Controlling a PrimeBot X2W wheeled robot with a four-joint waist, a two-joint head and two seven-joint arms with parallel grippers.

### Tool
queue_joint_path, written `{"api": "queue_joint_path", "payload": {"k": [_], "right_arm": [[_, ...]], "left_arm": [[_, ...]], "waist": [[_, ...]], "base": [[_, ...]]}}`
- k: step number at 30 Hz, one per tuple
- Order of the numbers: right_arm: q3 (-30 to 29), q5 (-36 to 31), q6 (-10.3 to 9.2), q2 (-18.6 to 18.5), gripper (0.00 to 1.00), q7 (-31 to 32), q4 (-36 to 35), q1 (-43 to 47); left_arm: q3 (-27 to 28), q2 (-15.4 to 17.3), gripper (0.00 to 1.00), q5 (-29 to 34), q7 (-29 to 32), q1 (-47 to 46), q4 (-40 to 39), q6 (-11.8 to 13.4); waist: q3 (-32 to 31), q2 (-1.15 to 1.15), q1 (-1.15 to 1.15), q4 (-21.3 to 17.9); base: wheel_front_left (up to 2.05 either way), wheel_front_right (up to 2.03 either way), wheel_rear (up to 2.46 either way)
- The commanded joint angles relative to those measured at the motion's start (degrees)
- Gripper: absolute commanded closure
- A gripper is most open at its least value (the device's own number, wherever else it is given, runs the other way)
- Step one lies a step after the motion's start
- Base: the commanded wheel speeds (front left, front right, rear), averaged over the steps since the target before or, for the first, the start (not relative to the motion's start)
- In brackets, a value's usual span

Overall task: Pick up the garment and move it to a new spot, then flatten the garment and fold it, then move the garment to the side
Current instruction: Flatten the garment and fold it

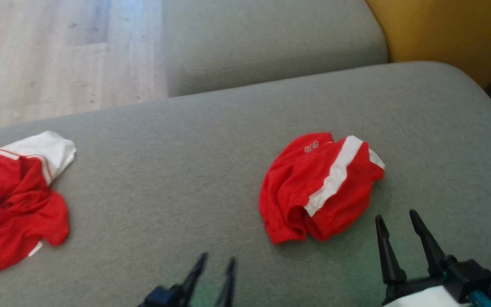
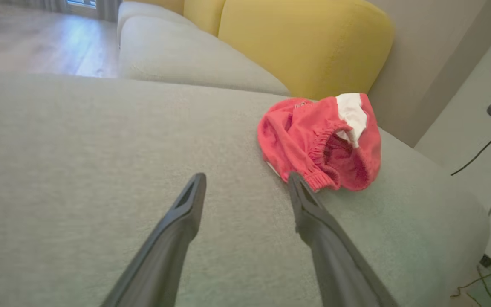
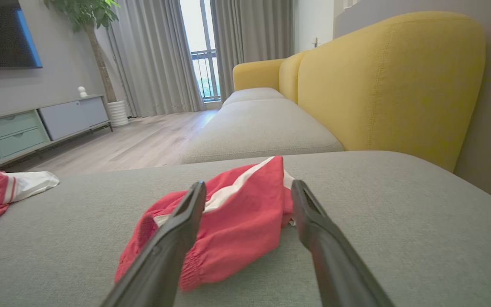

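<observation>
A crumpled red garment [image 1: 320,185] with a white stripe lies on the grey sofa cushion [image 1: 177,162], right of centre. In the left wrist view the garment [image 2: 322,140] shows its elastic waistband, just beyond the right finger's tip. From the right wrist the garment [image 3: 232,217] lies straight ahead between the fingers. My right gripper [image 1: 397,221] hovers open just below and right of it, touching nothing. My left gripper [image 1: 218,262] stands open at the bottom centre, left of the garment, holding nothing.
A second red and white garment [image 1: 13,200] lies bunched at the cushion's left edge. Another grey seat [image 1: 271,38] and a yellow backrest [image 1: 450,30] lie beyond. Wooden floor [image 1: 53,55] is at the far left. A TV cabinet [image 3: 24,128] stands across the room.
</observation>
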Motion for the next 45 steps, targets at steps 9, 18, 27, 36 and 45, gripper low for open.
{"api": "queue_joint_path", "payload": {"k": [9, 18, 27, 36, 45], "right_arm": [[2.66, 0.07, 0.43, -2.13, 0.0, -0.62, -2.48, -5.19], [3.3, 0.42, 0.43, -1.99, 0.0, -0.62, -3.0, -7.95], [3.65, 0.46, 0.43, -1.88, 0.0, -0.62, -2.62, -8.49], [3.82, 0.42, 0.43, -2.19, 0.0, -0.62, -2.35, -8.53], [3.91, 0.51, 0.43, -2.17, 0.0, -0.62, -1.92, -9.11]], "left_arm": [[-15.1, -2.32, 0.0, -19.68, 1.37, -16.66, 6.7, -4.95], [-20.89, -2.32, 0.0, -28.18, 0.24, -26.62, 11.94, -2.44], [-22.13, -2.32, 0.0, -34.35, -0.5, -31.15, 13.12, -1.42], [-21.32, -2.32, 0.65, -33.01, -0.54, -31.74, 12.49, -1.58], [-22.81, -2.32, 1.0, -33.08, -0.55, -35.02, 11.45, -4.91]], "waist": [[5.82, 0.0, -0.01, -9.06], [9.89, 0.0, -0.01, -12.51], [10.26, 0.0, -0.01, -13.44], [9.94, 0.0, -0.01, -13.72], [9.16, 0.0, -0.01, -14.76]], "base": [[0.0, 0.0, 0.0], [0.0, 0.0, 0.0], [0.0, 0.0, 0.0], [0.0, 0.0, 0.0], [0.0, 0.0, 0.0]]}}
